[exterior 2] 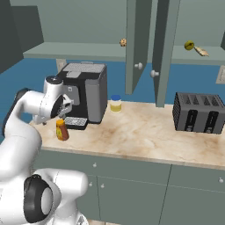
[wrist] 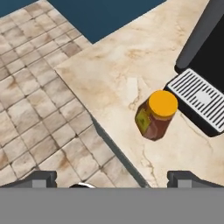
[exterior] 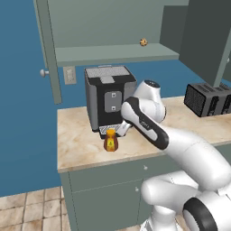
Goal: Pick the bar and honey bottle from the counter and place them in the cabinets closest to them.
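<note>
On the counter (exterior: 81, 144), near its front edge: honey bottle (exterior: 110, 140) upright, cap up, just before the coffee machine (exterior: 108, 101) drip tray. Arm bent low over it, jaws (wrist: 111, 177) spread wide, holding nothing (bottle between and beyond the tips). Open cabinets (exterior: 113, 52): small round ball (exterior: 143, 42) on the shelf.

honey bottle (exterior: 110, 140) on the counter (exterior: 81, 144), right in front of the coffee machine (exterior: 107, 95)
toaster (exterior 2: 200, 113) further along the counter, cabinets (exterior 2: 145, 44) open above
</note>
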